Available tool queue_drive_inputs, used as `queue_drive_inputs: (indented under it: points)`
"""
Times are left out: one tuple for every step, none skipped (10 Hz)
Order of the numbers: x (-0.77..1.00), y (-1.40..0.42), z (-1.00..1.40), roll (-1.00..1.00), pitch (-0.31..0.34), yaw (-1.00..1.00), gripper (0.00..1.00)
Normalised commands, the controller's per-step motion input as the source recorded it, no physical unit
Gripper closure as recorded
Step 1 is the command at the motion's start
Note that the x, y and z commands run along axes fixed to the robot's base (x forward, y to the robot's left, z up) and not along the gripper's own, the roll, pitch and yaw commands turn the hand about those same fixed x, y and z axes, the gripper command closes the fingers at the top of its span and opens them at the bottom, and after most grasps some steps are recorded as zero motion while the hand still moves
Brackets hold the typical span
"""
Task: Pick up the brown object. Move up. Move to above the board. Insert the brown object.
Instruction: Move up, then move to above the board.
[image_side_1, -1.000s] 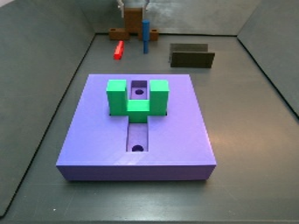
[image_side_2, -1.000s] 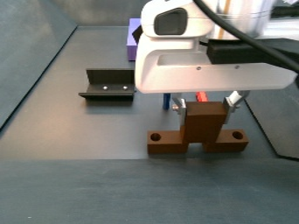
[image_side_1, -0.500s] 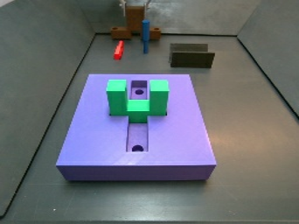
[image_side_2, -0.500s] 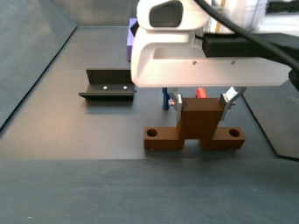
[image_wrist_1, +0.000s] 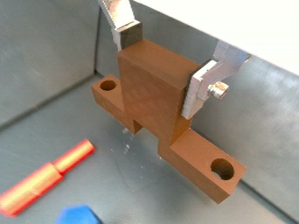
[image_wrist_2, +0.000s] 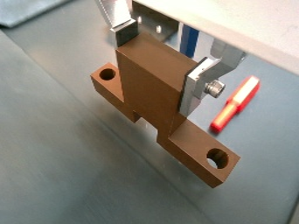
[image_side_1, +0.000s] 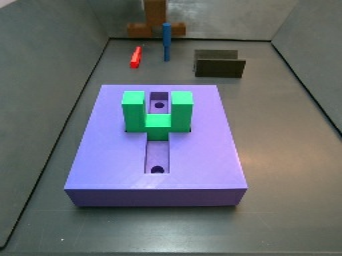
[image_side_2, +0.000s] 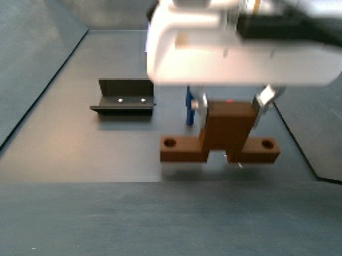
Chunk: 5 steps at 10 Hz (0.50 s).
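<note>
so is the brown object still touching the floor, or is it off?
Apart. In a side view the brown object hangs clamped in the hand, with a dark shadow and bare floor showing under its cross bar.

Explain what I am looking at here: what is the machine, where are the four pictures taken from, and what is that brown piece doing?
This is one robot arm with a two-finger gripper. Two pictures come from cameras on its wrist, looking down past the fingers; two come from cameras fixed beside the table. The gripper's flat silver fingers clamp the raised middle of the orange-brown stepped bar with a round hole at each end; a side view shows that bar off the floor. Also there: a large purple-blue slab with a grooved top bearing a green U-shaped block, a small red stick, a blue stick, and a dark olive-grey block.
</note>
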Motion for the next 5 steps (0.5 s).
queue_drive_inputs:
  points:
    - [-0.04,-0.03,0.43,0.07,0.060,-0.01,1.00]
    - [-0.02,-0.03,0.26,0.10,0.057,0.00,1.00]
    - [0.00,0.00,1.40,0.00,0.000,0.00,1.00]
    - [-0.03,0.01,1.40,-0.06,0.007,0.00,1.00]
    - [-0.06,0.00,1.40,0.00,0.023,0.00,1.00]
